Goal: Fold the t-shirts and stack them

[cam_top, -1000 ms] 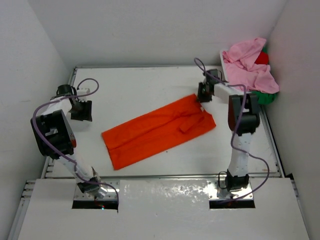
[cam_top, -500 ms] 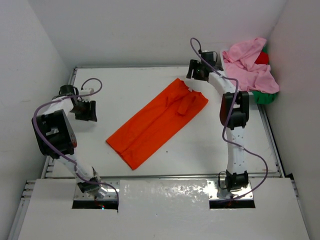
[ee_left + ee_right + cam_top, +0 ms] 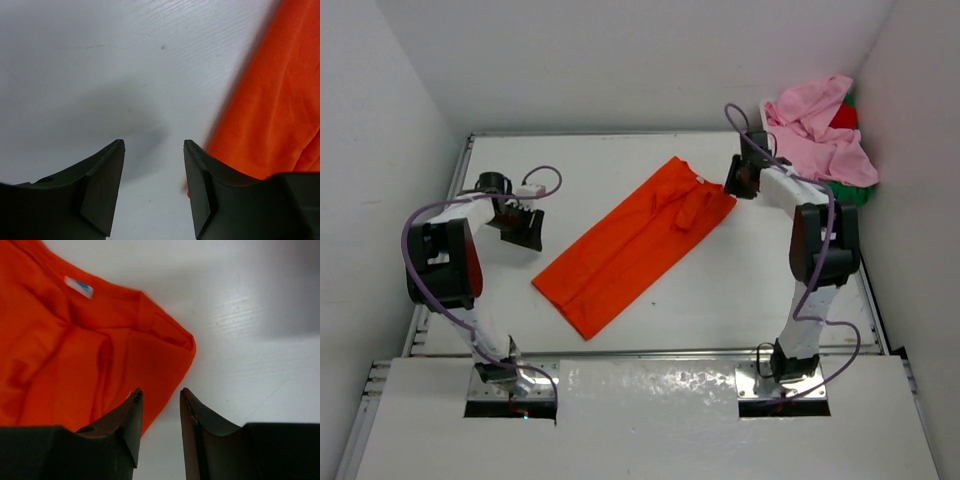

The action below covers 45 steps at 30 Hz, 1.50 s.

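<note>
The orange t-shirt (image 3: 635, 243) lies flat as a long folded strip, slanting from near left to far right on the white table. My left gripper (image 3: 527, 228) is open and empty just left of the strip's lower end; the wrist view shows the orange cloth (image 3: 280, 110) beside the right finger (image 3: 197, 185). My right gripper (image 3: 740, 180) is open and empty at the shirt's far right corner (image 3: 170, 347), by the collar label (image 3: 78, 286). The pink t-shirt (image 3: 820, 130) lies crumpled at the far right, with bits of the red (image 3: 844, 116) and green (image 3: 850, 193) shirts showing under it.
White walls close in on the left, back and right. The pile of shirts fills the far right corner. The table's raised rim (image 3: 620, 133) runs along the back.
The right gripper dragged the shirt's collar end toward the far left, let it go and drew back right. The left gripper moved right, toward the strip's lower end.
</note>
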Available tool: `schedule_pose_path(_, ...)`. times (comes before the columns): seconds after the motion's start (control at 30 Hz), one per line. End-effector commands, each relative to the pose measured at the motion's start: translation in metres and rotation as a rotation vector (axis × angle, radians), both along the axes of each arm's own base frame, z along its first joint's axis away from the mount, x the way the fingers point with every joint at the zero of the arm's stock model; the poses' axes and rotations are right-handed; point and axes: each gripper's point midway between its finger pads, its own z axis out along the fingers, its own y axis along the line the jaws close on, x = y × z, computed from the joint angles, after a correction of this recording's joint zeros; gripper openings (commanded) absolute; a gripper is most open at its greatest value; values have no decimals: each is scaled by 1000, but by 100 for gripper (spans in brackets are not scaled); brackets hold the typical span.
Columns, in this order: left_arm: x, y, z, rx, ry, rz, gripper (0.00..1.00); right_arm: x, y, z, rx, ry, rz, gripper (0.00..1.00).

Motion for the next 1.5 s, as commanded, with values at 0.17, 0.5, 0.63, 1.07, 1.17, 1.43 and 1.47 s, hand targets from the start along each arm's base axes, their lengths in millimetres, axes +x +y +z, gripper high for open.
schedule_pose_path(0.17,-6,-6,-13,1,25,-36,49,-11,10,-68,57,169,-62,34)
schedule_pose_path(0.5,-44,-39,-37,-39,132,-184,49,90,36,-118,138,160,-52,28)
schedule_pose_path(0.63,-80,-98,-50,-82,196,-414,49,181,56,-73,265,-163,-66,27)
schedule_pose_path(1.07,-108,-144,-42,-122,195,-628,49,179,22,69,146,-403,41,58)
schedule_pose_path(1.17,-100,-135,-28,-74,134,-626,49,134,25,99,124,-351,88,58)
schedule_pose_path(1.43,-65,-60,14,59,-59,-416,49,-106,80,22,132,-41,206,57)
schedule_pose_path(1.47,-57,-57,26,83,-111,-387,49,-128,90,13,174,-14,199,56)
